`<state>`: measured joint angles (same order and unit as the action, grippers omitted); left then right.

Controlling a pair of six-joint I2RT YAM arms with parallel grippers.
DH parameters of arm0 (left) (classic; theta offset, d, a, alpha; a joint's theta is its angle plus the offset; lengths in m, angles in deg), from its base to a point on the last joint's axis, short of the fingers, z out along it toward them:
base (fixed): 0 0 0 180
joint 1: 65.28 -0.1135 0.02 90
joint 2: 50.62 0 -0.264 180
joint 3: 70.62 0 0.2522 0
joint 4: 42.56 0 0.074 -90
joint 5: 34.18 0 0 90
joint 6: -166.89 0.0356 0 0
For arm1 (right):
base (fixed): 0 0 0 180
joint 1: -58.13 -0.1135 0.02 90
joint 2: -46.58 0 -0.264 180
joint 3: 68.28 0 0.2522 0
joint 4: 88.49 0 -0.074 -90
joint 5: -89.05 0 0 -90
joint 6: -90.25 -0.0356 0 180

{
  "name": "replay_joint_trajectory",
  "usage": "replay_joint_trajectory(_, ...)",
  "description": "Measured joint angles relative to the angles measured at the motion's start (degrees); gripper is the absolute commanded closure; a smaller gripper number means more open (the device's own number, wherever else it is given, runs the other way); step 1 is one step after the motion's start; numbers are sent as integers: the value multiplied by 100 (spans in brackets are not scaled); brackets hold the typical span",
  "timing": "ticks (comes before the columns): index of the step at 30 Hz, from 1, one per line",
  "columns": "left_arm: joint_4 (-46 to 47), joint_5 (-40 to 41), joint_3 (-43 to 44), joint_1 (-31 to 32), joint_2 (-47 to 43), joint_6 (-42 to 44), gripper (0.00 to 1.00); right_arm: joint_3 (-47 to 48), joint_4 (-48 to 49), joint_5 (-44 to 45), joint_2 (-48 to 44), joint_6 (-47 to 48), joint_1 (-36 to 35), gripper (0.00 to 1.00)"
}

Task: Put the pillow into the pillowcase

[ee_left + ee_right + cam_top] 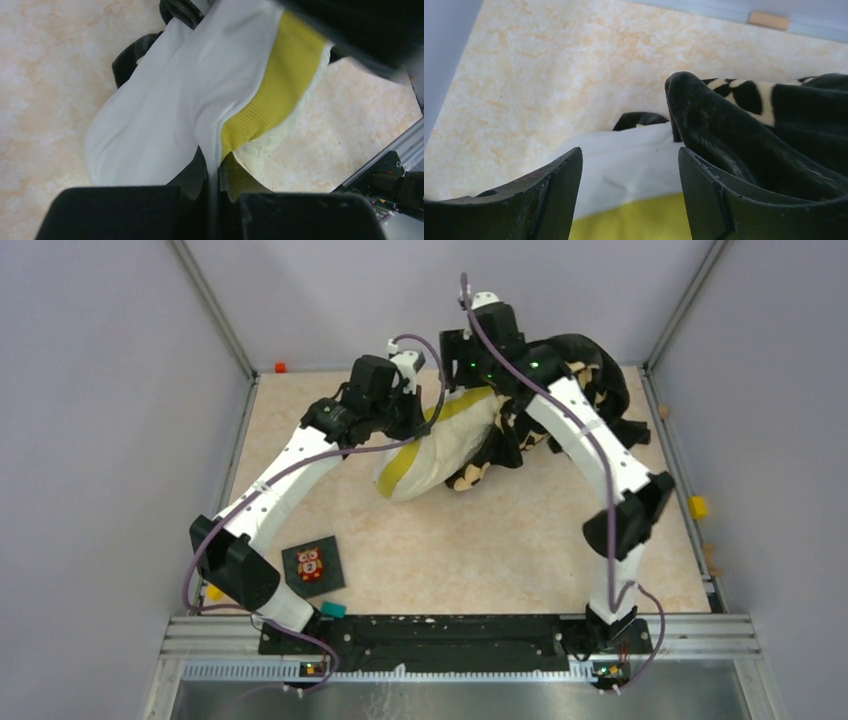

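top view, upper centre: pillow (445,440) right end hidden under right arm (580,425) and pillowcase (592,352) | left wrist view, bottom edge: left gripper (214,187) dark, blurred, cut off | right wrist view: pillowcase cut off at right edge, pillow at bottom edge

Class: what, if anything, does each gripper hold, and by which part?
The left gripper pinches the pillow at its white edge beside the yellow band. The right gripper is open and holds nothing.

My right gripper (629,160) gapes above the pillow (624,182); the pillowcase (744,135) bunches beside the pillow, touching one jaw.
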<state>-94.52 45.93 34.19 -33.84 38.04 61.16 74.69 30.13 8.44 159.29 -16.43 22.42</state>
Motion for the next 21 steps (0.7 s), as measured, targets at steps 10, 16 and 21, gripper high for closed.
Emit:
replay_joint_trajectory(10, 192, -157, -2, -409, 83, -420, 100, -2763, 649, 684, -2863, 81, -57, 31)
replay_joint_trajectory(16, 474, -905, -260, -837, 103, -1064, 100, -3600, 474, 822, -3287, -201, -229, 31)
replay_joint_trajectory(21, 629, -1250, -313, -1010, 212, -1462, 100, -4492, 304, 1047, -3722, -643, -861, 30)
